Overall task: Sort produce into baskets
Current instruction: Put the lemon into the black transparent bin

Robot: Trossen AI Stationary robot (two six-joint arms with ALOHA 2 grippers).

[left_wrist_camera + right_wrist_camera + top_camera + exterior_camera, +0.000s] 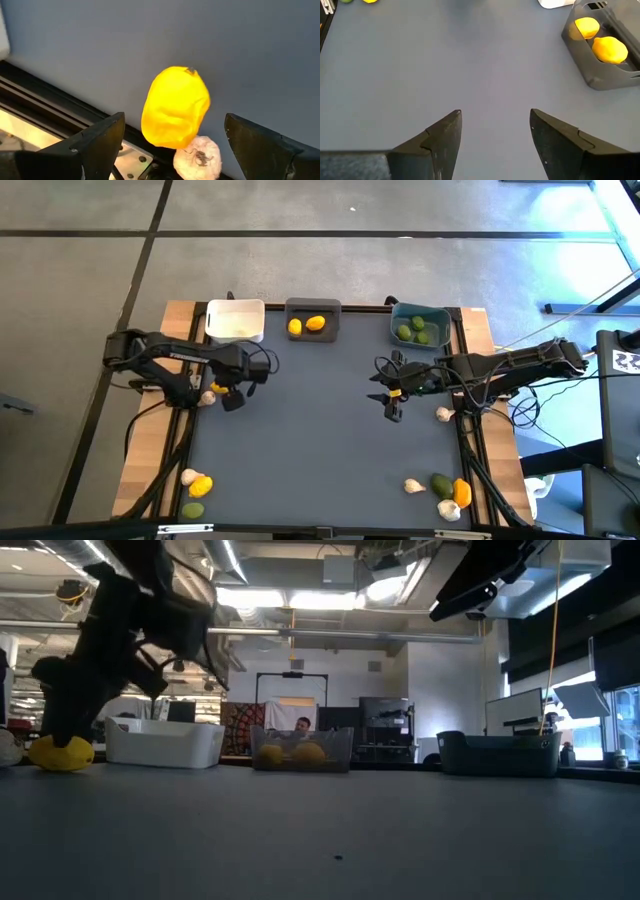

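Left gripper (170,137): jaws spread wide and holding nothing, low over the mat at about 9 o'clock on the table, just in front of the white basket.
Lemon (175,107): lies on the mat between the left fingers and just ahead of them, at the table's left edge; by the wrist view its long axis runs roughly along the reach, stem end pointing away.
Garlic (197,157): touching the lemon on the side nearer the gripper, so a closing grasp could, in my judgement, catch both.
Nearer arm: the left, by far; the right is well apart across the mat.
Right gripper (392,395): fingers parted, empty, hovering over bare mat at about 3 o'clock.
White basket (235,321): at 11 o'clock; I can make out nothing inside.
Grey basket (313,312): at 12 o'clock, holding two lemons.
Teal basket (420,327): at 1 o'clock, holding three limes.
Loose produce, 7 o'clock: a garlic bulb, a lemon and a lime in a cluster.
Loose produce, 5 o'clock: two garlic bulbs, a lime and a lemon; one more bulb near 4 o'clock, beside the right arm.
Judged step: the left is lining up on the lemon, bound for the grey basket.
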